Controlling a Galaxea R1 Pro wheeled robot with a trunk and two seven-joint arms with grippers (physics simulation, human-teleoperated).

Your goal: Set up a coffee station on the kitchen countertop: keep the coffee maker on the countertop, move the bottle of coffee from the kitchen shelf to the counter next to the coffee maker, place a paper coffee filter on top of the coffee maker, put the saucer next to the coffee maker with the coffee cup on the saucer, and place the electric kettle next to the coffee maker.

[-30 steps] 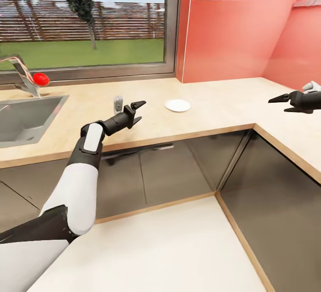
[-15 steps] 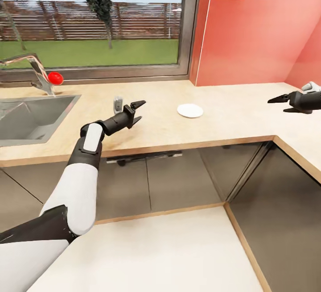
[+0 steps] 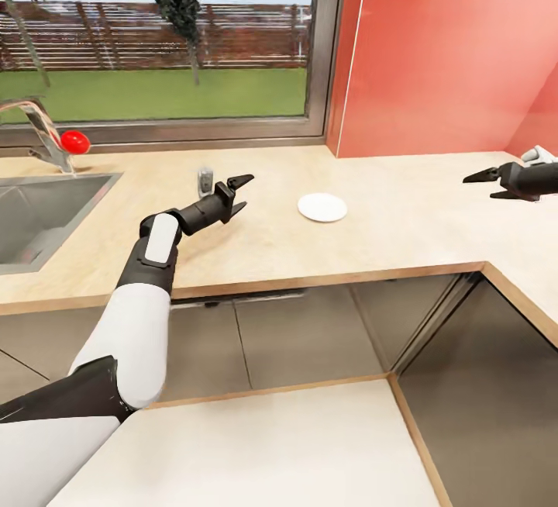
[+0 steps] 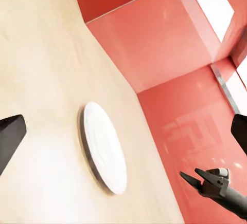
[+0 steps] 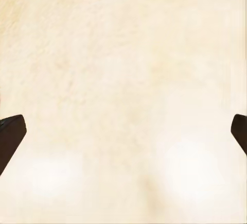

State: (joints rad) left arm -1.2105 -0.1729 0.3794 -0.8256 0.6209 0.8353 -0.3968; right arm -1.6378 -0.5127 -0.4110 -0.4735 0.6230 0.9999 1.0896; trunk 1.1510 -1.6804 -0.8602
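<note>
While both arms hang above the worktop, the scene reads near to far:
Floor: pale, smooth, edged by a thin wooden plinth.
Cabinet fronts [image 3: 310, 332]: glossy dark grey, flat, meeting at an inside corner.
Left gripper [image 3: 242, 192]: black tapered fingers spread apart, nothing between them, raised over the wood.
Right gripper [image 3: 487, 184]: pointed black fingers parted, empty, above the counter's right wing.
Kitchen countertop [image 3: 387, 236]: light wood grain, thin-edged, L-shaped.
Saucer [image 3: 322, 207]: flat round white plate, lying on the countertop between the two grippers, apart from both.
Sink [image 3: 46, 216]: brushed steel basin, angular faucet with a red knob.
Wall panels: glossy red, beside a grey-framed window.
</note>
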